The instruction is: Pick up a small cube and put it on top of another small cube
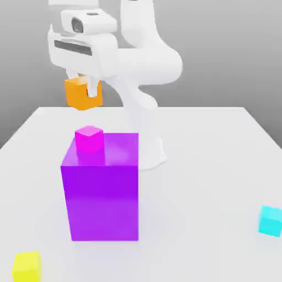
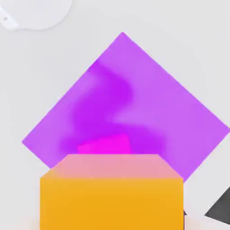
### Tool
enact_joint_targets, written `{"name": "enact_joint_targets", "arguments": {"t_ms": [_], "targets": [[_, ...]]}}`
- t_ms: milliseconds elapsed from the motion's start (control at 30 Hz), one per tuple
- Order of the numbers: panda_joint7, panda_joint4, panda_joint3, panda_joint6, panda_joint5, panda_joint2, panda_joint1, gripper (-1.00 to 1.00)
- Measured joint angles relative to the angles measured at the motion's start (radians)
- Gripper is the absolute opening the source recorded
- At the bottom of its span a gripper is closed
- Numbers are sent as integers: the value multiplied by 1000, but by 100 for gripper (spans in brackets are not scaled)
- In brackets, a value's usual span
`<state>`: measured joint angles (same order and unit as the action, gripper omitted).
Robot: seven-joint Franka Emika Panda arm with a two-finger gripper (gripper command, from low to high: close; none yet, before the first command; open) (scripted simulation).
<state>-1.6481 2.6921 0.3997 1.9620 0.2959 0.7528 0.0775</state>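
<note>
My gripper (image 1: pixel 83 87) is shut on the small orange cube (image 1: pixel 82 95) and holds it in the air, above and a little behind the big purple block (image 1: pixel 102 187). The small magenta-pink cube (image 1: pixel 89 138) sits on the purple block's top, near its edge on the exterior view's left. In the hand view the orange cube (image 2: pixel 111 193) looms close, with the magenta-pink cube (image 2: pixel 104 145) partly hidden behind its upper edge and the purple block's top (image 2: pixel 134 103) spreading around it.
A yellow small cube (image 1: pixel 27 266) lies on the white table (image 1: pixel 209 165) at the exterior view's front left. A cyan small cube (image 1: pixel 271 220) lies at the front right. The arm's white base (image 1: pixel 148 148) stands behind the purple block.
</note>
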Motion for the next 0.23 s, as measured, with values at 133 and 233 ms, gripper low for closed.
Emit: {"name": "enact_joint_targets", "arguments": {"t_ms": [133, 233], "targets": [[2, 55, 20, 75, 20, -20, -4, 100], [2, 55, 20, 75, 20, -20, -4, 100]]}}
